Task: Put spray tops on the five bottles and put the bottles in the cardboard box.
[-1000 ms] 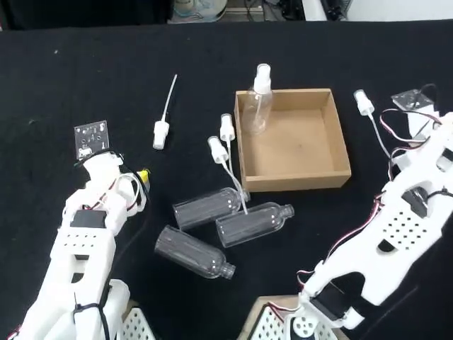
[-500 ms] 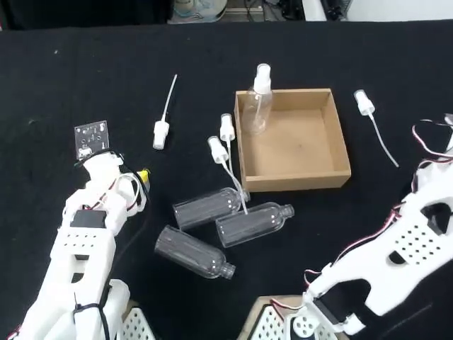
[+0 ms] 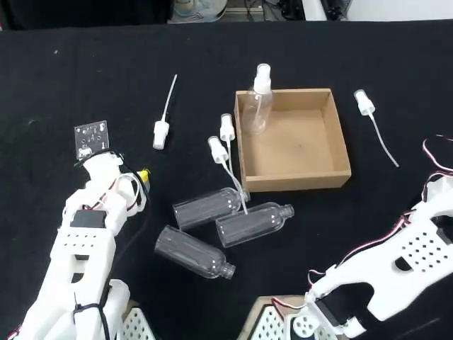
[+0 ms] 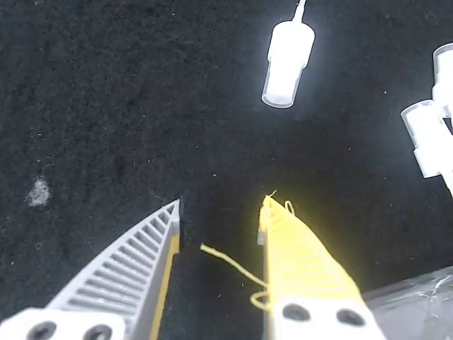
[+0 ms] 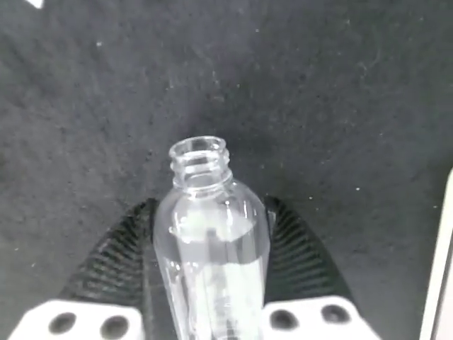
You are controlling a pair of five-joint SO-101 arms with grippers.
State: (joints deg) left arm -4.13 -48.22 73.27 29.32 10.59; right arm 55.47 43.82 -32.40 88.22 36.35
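The right pincer (image 5: 212,207) is closed onto a clear plastic bottle (image 5: 211,244), its two black ribbed fingers (image 5: 113,258) pressing the smooth round body on either side. The bottle's long axis runs along the fingers. Its open threaded neck points away from the wrist, out past the fingertips, over the black felt-like table (image 5: 340,85). The left pincer (image 4: 219,212) stands partly open with nothing in it, one finger grey and ribbed, the other yellow, with a loose yellow thread between them. A white spray top (image 4: 287,62) lies on the cloth ahead of it, well apart. In the high view three uncapped clear bottles (image 3: 253,222) lie on their sides just in front of the square cardboard box (image 3: 297,180); the two nearer ones have their necks to the right. A capped bottle (image 3: 258,106) stands upright at the box's far corner
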